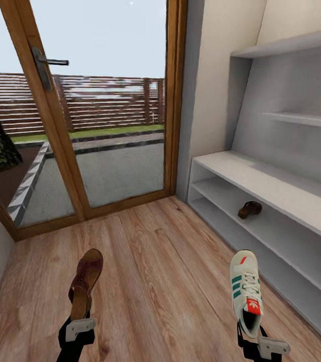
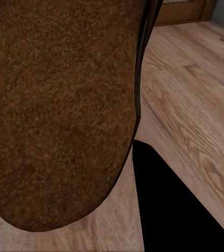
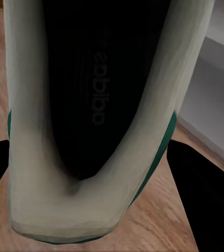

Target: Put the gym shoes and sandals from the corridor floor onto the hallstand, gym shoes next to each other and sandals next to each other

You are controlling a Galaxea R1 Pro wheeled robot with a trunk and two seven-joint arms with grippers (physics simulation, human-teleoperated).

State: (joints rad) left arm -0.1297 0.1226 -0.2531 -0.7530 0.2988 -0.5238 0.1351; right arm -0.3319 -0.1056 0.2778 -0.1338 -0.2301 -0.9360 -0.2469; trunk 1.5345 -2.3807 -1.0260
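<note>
Head view looked down a corridor toward a glazed wooden door (image 1: 90, 100) at 12 o'clock, with the hallstand (image 1: 260, 176) running along the 3 o'clock side. The left gripper (image 1: 78, 327), at 7 o'clock, was clamped on the heel of one sandal (image 1: 86, 281), which pointed toe-up above the corridor floor (image 1: 160, 281). The right gripper (image 1: 258, 342), at 5 o'clock, was clamped on the heel of one gym shoe (image 1: 245, 289), toe pointing away toward 12 o'clock. The other sandal (image 1: 249, 209) lay on a lower shelf of the hallstand, between 3 and 4 o'clock. A sliver of red and green at the frame's 4 o'clock edge sat low on the rack; what it was could not be told. Left wrist view showed the sandal's brown surface (image 2: 59, 110) close up over the planks (image 2: 196, 94). Right wrist view looked into the gym shoe's dark opening (image 3: 91, 89).
</note>
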